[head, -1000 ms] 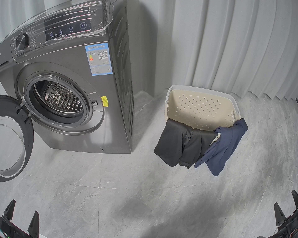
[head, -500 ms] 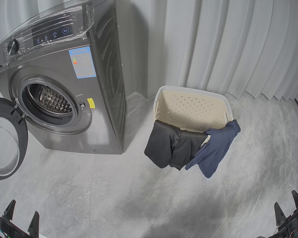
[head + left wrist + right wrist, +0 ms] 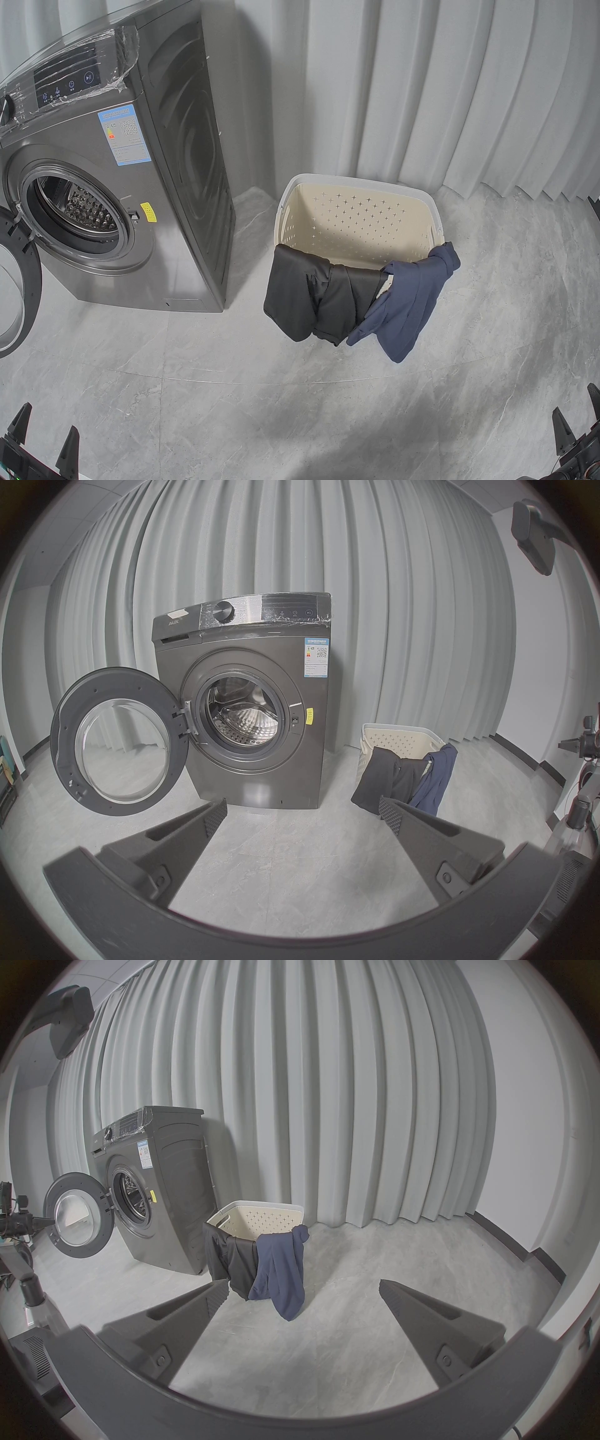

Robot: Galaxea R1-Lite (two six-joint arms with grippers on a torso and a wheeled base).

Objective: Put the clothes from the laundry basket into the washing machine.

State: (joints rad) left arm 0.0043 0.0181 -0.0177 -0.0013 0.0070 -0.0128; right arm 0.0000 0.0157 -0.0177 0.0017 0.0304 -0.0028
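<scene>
On approach, my left gripper (image 3: 301, 805) and right gripper (image 3: 303, 1285) (both spread wide, empty) well apart from the laundry basket (image 3: 356, 180), I must next reach its black garment (image 3: 306, 297).

The drum opening (image 3: 75, 215) is left unblocked, the door (image 3: 19, 294) being swung wide to its left. Open floor (image 3: 250, 400) is found before the washing machine (image 3: 181, 156) and the basket (image 3: 359, 180), whose near rim is covered by a black garment (image 3: 306, 300) and a blue garment (image 3: 406, 300).
</scene>
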